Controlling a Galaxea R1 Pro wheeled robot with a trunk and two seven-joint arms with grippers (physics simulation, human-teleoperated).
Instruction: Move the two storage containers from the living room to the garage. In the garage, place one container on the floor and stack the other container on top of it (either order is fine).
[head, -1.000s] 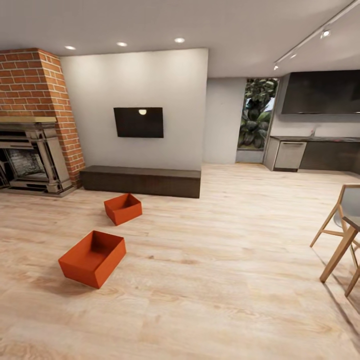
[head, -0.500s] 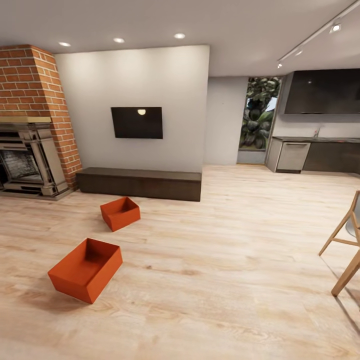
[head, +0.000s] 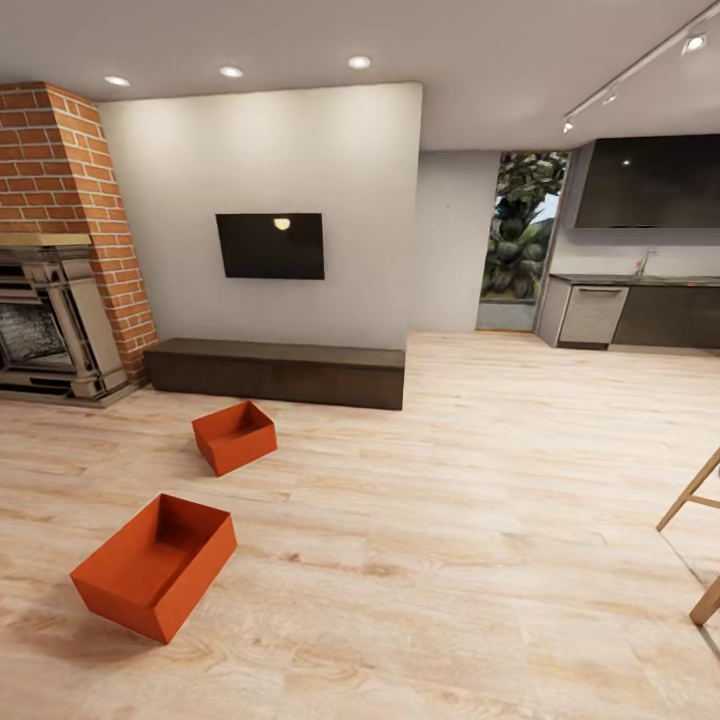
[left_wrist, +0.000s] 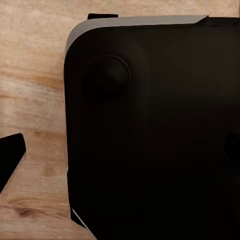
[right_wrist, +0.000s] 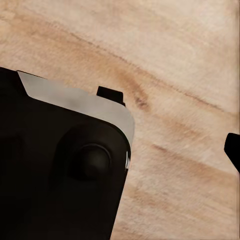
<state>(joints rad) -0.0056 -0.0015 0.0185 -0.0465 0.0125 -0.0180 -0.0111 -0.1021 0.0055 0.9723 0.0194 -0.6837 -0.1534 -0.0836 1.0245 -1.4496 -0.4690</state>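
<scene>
— Anything moved since the earlier frame?
— Only the camera; both bins lie as before on the plank floor (head: 450, 520). Left of the TV bench (head: 275, 371) stands the brick fireplace (head: 60, 250). The nearer container (head: 155, 565) sits well before the bench, the farther container (head: 235, 436) near it.
— End effectors?
— Both open and empty.

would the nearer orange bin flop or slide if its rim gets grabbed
The nearer bin looks stiff: its thin walls stand straight and hold crisp corners. It is empty, so probably light. On the smooth wood floor it may slide when nudged.
</scene>
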